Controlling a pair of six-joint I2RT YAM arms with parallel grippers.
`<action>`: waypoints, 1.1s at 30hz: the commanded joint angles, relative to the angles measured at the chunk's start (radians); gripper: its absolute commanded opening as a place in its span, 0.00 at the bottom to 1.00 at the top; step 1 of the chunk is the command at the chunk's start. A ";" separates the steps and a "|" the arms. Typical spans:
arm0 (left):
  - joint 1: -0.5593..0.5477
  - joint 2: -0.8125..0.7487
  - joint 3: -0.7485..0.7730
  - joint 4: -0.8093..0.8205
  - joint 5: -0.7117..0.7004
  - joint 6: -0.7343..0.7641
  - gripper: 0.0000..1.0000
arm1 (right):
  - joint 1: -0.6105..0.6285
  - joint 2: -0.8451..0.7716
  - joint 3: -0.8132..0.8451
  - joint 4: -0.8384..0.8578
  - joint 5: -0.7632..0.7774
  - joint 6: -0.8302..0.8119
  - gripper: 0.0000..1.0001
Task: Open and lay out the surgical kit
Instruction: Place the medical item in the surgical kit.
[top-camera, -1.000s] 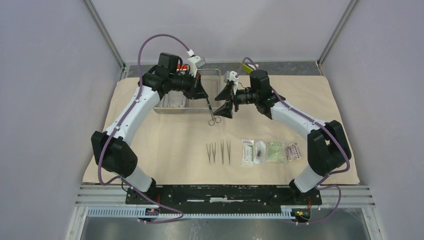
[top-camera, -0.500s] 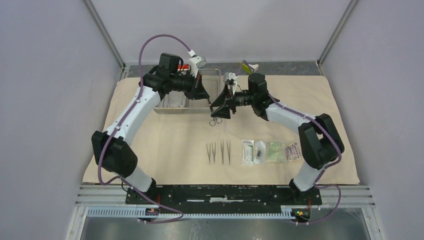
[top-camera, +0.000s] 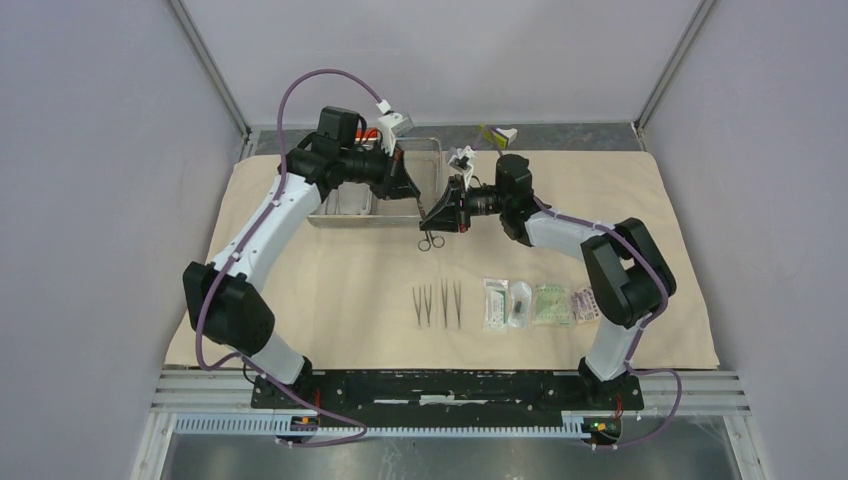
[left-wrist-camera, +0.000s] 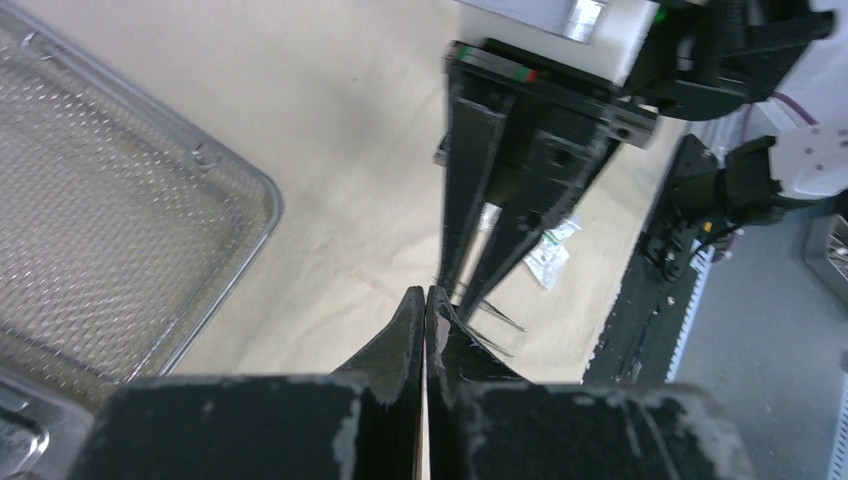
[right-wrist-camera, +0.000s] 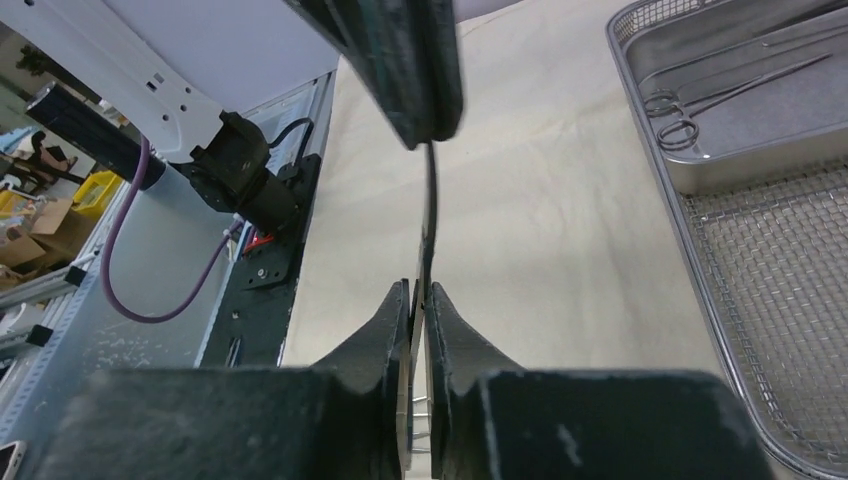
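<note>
Right wrist view: thin scissors (right-wrist-camera: 430, 210) hang upright in mid-air above the cloth (right-wrist-camera: 540, 200), just beside the tray (right-wrist-camera: 648, 130). The left gripper (right-wrist-camera: 428, 135) is clamped on their upper end. The right gripper (right-wrist-camera: 420, 298) sits lower on the same shaft, its fingers (right-wrist-camera: 395, 320) pressed together around it. From the top camera, the ring handles dangle below both grippers.
</note>
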 joint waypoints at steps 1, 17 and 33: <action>-0.002 -0.035 -0.022 0.072 0.019 -0.002 0.02 | 0.004 -0.003 -0.014 0.124 0.004 0.085 0.02; 0.134 -0.073 -0.290 0.485 0.347 -0.163 0.83 | 0.002 -0.054 -0.116 0.310 0.110 0.276 0.00; 0.098 -0.045 -0.399 0.836 0.397 -0.354 0.61 | 0.000 -0.036 -0.128 0.316 0.154 0.312 0.00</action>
